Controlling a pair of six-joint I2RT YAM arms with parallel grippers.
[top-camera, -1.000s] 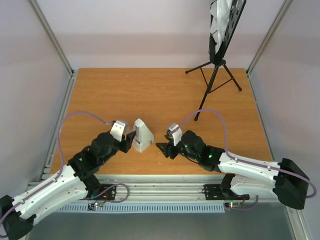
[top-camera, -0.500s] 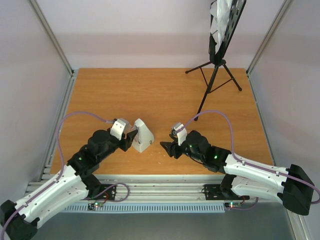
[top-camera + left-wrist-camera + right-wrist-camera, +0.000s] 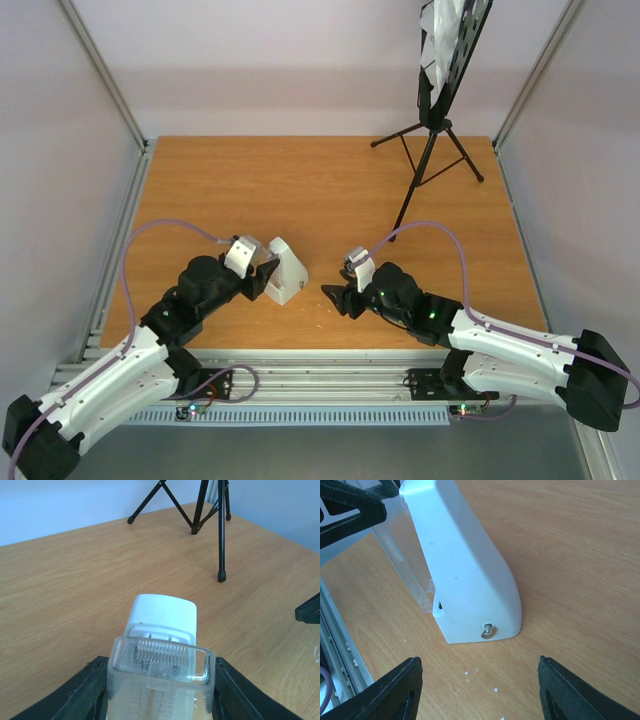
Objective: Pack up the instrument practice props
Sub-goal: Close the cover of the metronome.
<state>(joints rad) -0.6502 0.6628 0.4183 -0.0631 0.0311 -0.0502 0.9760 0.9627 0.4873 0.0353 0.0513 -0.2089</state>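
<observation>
A: Left gripper [image 3: 264,276], state?
B: Clamped on metronome [image 3: 287,270]. Fingers [image 3: 75,695] pressed to both sides of clear cover [image 3: 160,680], white body just past the tips. Metronome resting on table [image 3: 300,180].
A: Right gripper [image 3: 332,296]?
B: Jaws apart, nothing between. Metronome straight ahead, bare wood in the gap, no contact. Small screw low on the white body, facing the wrist cam.
A: Diff vs 1 s ago?
B: Left arm shifted: elbow further right, wrist nudged twd right gripper. Metronome outline slightly skewed, lower edge swung a little twd right gripper. Tilt or turn, can't tell which. Right gripper backed off a bit, so wider gap to metronome. Both openings same as before.
A: Other props?
B: Music stand [image 3: 430,150] well beyond right gripper at far-right of table, upright on tripod. Sheet-music pages [image 3: 437,45] up on its desk. Unchanged.
A: Anything else?
B: Few white specks [image 3: 467,672] on the wood btw right gripper's fingers [image 3: 395,690] and metronome.
</observation>
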